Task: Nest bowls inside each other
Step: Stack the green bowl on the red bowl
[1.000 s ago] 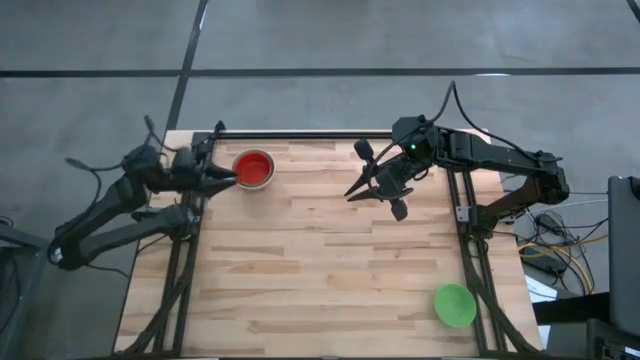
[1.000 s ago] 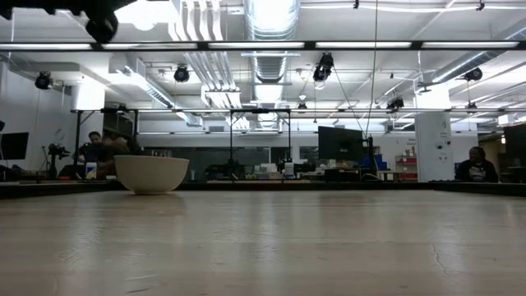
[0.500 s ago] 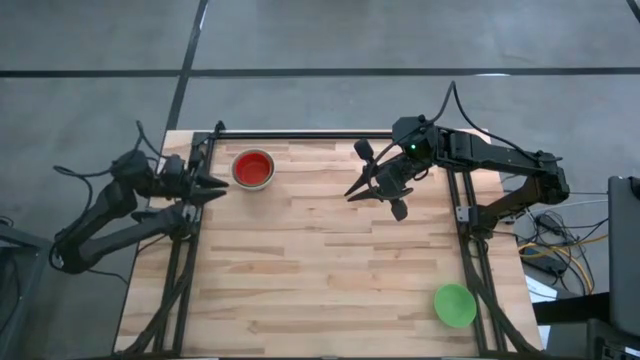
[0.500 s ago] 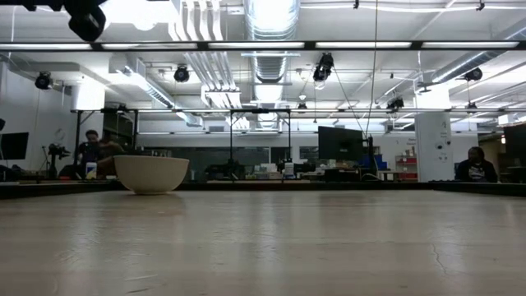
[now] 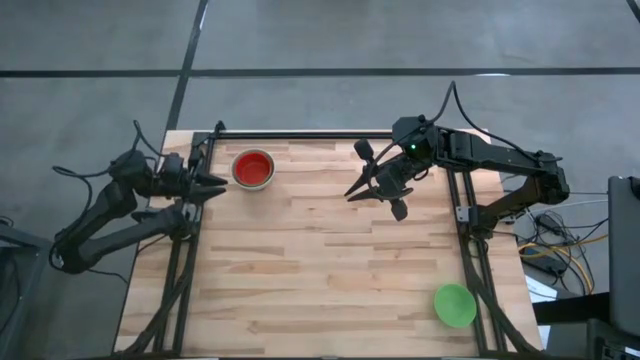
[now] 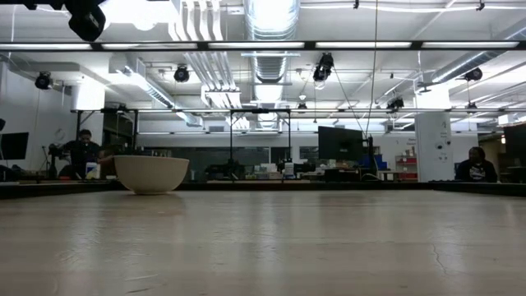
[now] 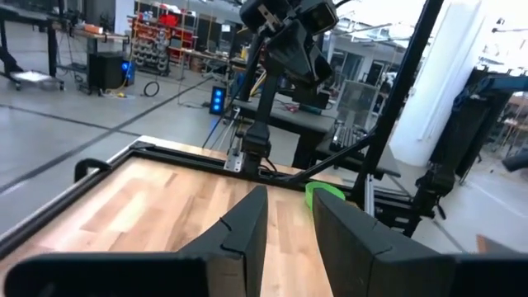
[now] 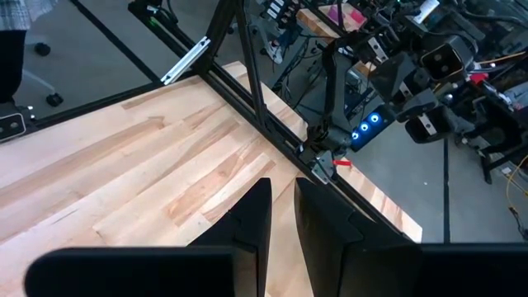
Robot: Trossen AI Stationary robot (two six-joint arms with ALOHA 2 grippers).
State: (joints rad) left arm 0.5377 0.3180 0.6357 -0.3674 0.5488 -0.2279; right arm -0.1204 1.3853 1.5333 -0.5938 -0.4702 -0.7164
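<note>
From above, the left gripper (image 5: 218, 183) sits just left of the round red plastic bowl (image 5: 253, 168), not touching it. The right gripper (image 5: 352, 194) hovers mid-table, a bright green plastic bowl (image 5: 455, 304) well in front of it. In the wrist views both pairs of fingers stand slightly apart, empty.

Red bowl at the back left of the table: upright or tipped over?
Upright. The high view shows the red bowl with its round rim and hollow facing up, sitting flat on the table.

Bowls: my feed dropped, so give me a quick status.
Left gripper empty, beside the red bowl. Right gripper empty, mid-table. Green bowl alone at the near right corner. Nothing in the way.
</note>
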